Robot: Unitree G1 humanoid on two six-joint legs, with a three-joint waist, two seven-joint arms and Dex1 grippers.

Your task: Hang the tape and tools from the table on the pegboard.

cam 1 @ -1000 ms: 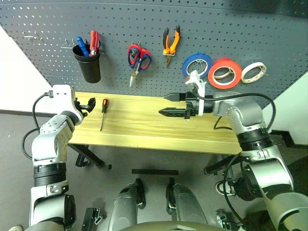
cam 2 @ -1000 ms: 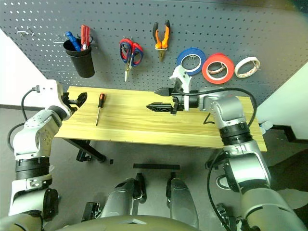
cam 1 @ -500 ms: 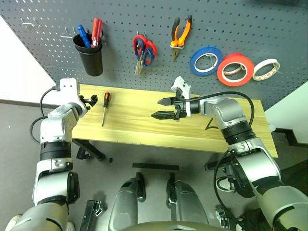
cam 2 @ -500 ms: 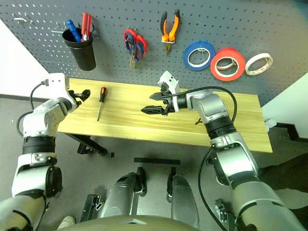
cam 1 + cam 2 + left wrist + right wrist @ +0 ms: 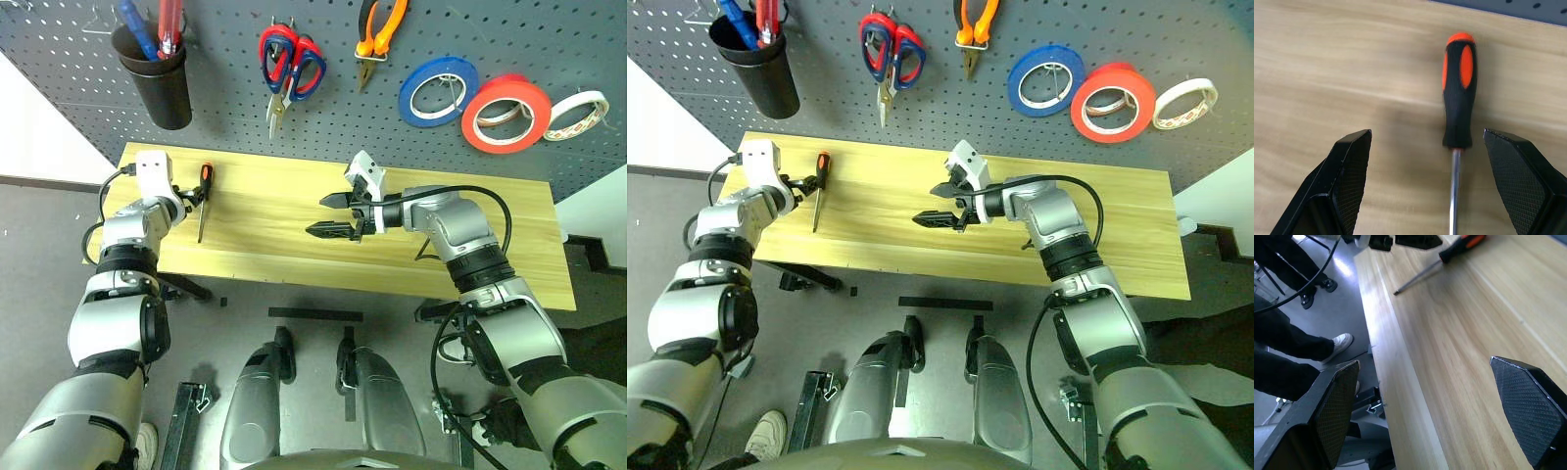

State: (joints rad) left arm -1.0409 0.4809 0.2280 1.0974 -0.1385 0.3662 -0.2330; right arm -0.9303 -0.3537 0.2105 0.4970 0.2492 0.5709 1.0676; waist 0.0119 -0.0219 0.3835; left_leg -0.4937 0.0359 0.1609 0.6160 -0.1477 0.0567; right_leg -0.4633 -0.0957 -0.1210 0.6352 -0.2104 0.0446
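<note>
The small screwdriver with an orange-and-black handle and a slim steel shaft (image 5: pixel 1459 98) lies flat near the left end of the long table of light yellowish planked wood (image 5: pixel 274 245), its handle toward the dark perforated pegboard (image 5: pixel 245 117) behind the table. The left wrist view shows what the head views do not: the handle lies in the gap between the left gripper's (image 5: pixel 1447 181) two black textured fingers (image 5: pixel 1349 171), nearer one finger than the other and touching neither. The jaws stand wide apart and hold nothing.

From the head views the left gripper (image 5: pixel 193 193) sits just beside the handle at the table's left end. The right gripper (image 5: pixel 326 214) hovers over the middle of the table, pointing toward the robot's left, fingers spread and empty. The right wrist view looks along the tabletop between its two black fingers (image 5: pixel 1337 411) to the screwdriver and the left gripper (image 5: pixel 1415 240) at the far end, and past the table's edge to a person's dark trouser legs and white shoe (image 5: pixel 1337 343) on the grey floor.

On the pegboard hang, from left to right, a black cup (image 5: pixel 157 73) of blue- and red-handled screwdrivers, red-and-blue-handled scissors (image 5: pixel 289 64), orange-and-black pointed pliers (image 5: pixel 377 24), a blue tape roll (image 5: pixel 438 91), the bright orange-red tape roll (image 5: pixel 506 113) and a thin pale roll (image 5: pixel 576 101).
</note>
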